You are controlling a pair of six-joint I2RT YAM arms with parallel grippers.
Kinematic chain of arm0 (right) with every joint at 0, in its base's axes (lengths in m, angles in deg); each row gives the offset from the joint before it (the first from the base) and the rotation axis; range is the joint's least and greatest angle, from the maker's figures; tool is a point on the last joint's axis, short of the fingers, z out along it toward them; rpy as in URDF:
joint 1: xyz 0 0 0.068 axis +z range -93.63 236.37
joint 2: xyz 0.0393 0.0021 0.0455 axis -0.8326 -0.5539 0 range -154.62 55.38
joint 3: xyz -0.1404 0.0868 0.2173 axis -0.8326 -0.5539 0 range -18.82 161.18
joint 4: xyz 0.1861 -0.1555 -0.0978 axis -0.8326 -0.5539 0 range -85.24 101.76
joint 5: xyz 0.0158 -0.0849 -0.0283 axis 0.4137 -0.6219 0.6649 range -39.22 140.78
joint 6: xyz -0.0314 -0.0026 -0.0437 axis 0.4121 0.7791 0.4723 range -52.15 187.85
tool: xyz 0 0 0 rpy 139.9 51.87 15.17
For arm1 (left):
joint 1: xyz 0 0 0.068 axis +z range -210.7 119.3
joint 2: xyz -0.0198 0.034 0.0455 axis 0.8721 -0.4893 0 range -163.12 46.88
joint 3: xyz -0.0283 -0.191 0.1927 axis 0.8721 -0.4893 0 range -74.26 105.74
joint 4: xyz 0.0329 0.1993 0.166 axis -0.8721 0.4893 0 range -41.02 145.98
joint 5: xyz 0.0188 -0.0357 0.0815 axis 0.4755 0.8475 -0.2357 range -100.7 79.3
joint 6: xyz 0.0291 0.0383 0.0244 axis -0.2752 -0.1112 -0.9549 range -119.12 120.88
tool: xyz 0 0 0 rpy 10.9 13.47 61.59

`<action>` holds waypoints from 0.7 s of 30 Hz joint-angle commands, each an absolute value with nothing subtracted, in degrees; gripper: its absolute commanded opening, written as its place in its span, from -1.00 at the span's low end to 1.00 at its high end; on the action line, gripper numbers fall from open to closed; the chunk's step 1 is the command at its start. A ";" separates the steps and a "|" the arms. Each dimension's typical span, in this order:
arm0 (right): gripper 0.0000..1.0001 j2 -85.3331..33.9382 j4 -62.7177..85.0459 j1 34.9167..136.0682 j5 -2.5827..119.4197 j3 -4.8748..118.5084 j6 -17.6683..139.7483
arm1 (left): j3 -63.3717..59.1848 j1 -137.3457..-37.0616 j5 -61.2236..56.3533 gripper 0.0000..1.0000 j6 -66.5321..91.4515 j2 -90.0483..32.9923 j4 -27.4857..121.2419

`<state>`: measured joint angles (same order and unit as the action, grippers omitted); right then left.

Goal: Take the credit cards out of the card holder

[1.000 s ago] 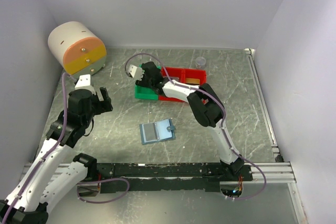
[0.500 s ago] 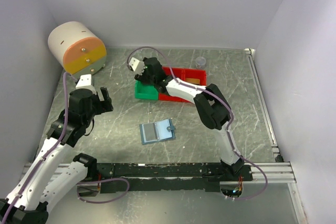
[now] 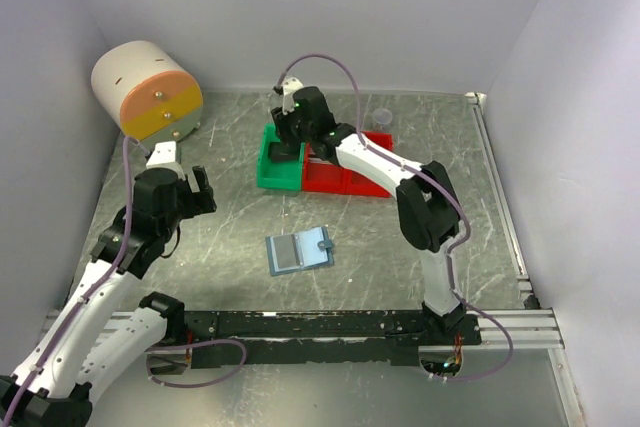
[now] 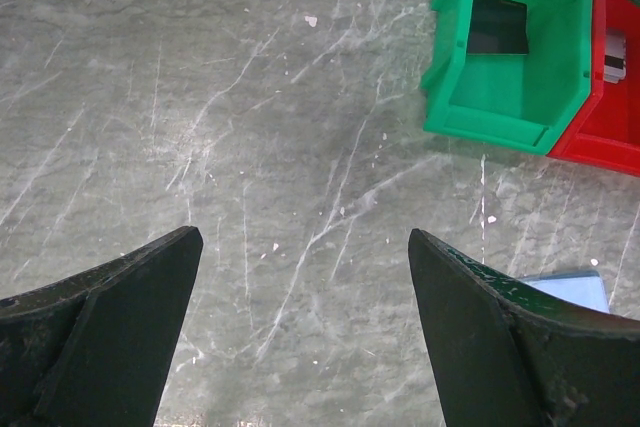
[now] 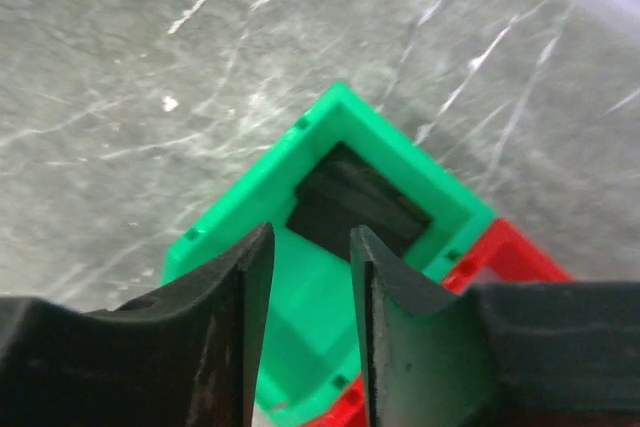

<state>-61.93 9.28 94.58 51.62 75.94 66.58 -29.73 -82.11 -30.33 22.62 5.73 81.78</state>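
Note:
The blue-grey card holder lies open and flat on the table, snap tab on its right panel; its left panel looks darker grey. One corner of it shows in the left wrist view. A dark card lies inside the green bin, also seen in the left wrist view. My right gripper hangs over the green bin, jaws a narrow gap apart and empty; it also shows in the top view. My left gripper is wide open and empty above bare table, left of the holder.
A red bin adjoins the green one on the right; a pale grey thing lies in it. A round drum with an orange and yellow face stands at the back left. A small clear cup is at the back.
My right gripper has risen and turned above the green bin. The left arm and the card holder have not moved.

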 commanded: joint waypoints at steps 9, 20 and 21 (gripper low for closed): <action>-0.93 -76.95 -13.74 97.02 51.24 92.87 52.27 | -29.22 -81.72 -29.65 0.92 21.96 5.39 81.07; -1.00 -84.55 -20.24 98.96 42.35 101.93 52.48 | -29.07 -81.71 -29.57 0.91 21.83 5.22 81.24; -1.00 -84.66 -20.07 99.05 42.20 101.87 52.52 | -29.07 -81.71 -29.47 0.91 21.80 5.28 81.16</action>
